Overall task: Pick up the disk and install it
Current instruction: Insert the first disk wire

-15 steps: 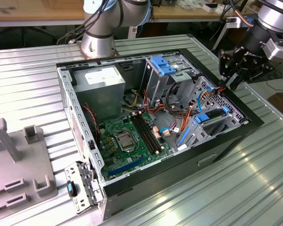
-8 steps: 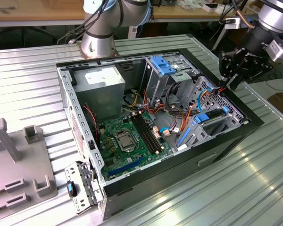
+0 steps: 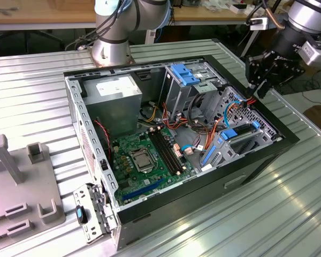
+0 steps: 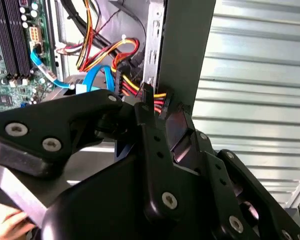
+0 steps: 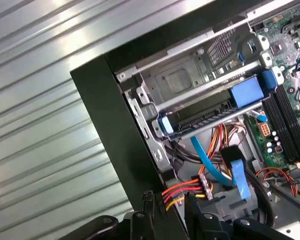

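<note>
1. Our black gripper [image 3: 255,90] hangs over the far right corner of the open black computer case [image 3: 203,184]; it is part open.
2. We see the dark-grey, blue-railed disk [image 3: 241,131] seated in the silver metal drive cage [image 3: 258,140], near right.
3. Ribbed metal table [image 3: 230,225] stretches beyond the case's right wall.

The tabletop [image 3: 37,85] is made of long silver metal slats with grooves between them, and it fills the ground around the work. Both wrist views show the same slats [image 4: 260,75] [image 5: 40,100]. Light from above makes bright patches [image 3: 281,174] on the metal near the exterior view's right. Behind it stands a second tabletop [image 3: 43,13] of light wood, with a dark gap [image 3: 48,40] under it. A brown wooden surface [image 3: 318,115] shows at the exterior view's right edge.
</note>
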Available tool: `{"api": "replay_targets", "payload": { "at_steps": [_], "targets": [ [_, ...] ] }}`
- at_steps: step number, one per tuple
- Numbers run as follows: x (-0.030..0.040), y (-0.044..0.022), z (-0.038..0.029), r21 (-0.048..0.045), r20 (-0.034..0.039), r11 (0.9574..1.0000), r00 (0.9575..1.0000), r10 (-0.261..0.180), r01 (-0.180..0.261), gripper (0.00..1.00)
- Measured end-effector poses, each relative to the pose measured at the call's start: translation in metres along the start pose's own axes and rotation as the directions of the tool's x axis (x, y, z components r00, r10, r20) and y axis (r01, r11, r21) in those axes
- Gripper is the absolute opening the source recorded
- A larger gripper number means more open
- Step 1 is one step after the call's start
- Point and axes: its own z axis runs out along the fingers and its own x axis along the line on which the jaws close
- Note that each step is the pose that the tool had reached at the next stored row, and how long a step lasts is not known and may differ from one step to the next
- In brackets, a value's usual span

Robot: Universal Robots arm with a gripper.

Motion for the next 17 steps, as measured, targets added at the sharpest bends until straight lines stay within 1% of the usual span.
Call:
{"api": "replay_targets", "payload": {
  "at_steps": [3, 5, 6, 7, 8, 10, 11, 12, 13, 15, 17],
  "targets": [
    [0.0004, -0.0004, 0.0010, 0.0022, 0.0026, 0.9985, 0.9985, -0.054, 0.054, 0.38],
    [0.0005, -0.0004, 0.0020, 0.0053, 0.0045, 0.9933, 0.9933, -0.115, 0.115, 0.38],
    [0.0005, -0.0004, 0.0024, 0.0065, 0.0042, 0.9911, 0.9911, -0.133, 0.133, 0.38],
    [0.0007, 0.0000, 0.0036, 0.0091, 0.0017, 0.9872, 0.9872, -0.160, 0.160, 0.38],
    [0.0012, 0.0002, 0.0046, 0.0102, -0.0016, 0.9863, 0.9864, -0.165, 0.165, 0.38],
    [0.0026, -0.0002, 0.0059, 0.0116, -0.0068, 0.9862, 0.9863, -0.165, 0.165, 0.38],
    [0.0035, -0.0005, 0.0072, 0.0128, -0.0117, 0.9862, 0.9862, -0.165, 0.165, 0.38],
    [0.0044, -0.0007, 0.0079, 0.0135, -0.0151, 0.9861, 0.9861, -0.165, 0.166, 0.38],
    [0.0048, 0.0001, 0.0082, 0.0138, -0.0156, 0.9860, 0.9860, -0.166, 0.166, 0.36],
    [0.0057, 0.0020, 0.0087, 0.0154, -0.0204, 0.9852, 0.9851, -0.171, 0.171, 0.23],
    [0.0058, 0.0024, 0.0088, 0.0157, -0.0219, 0.9850, 0.9849, -0.172, 0.172, 0.23]
  ]
}}
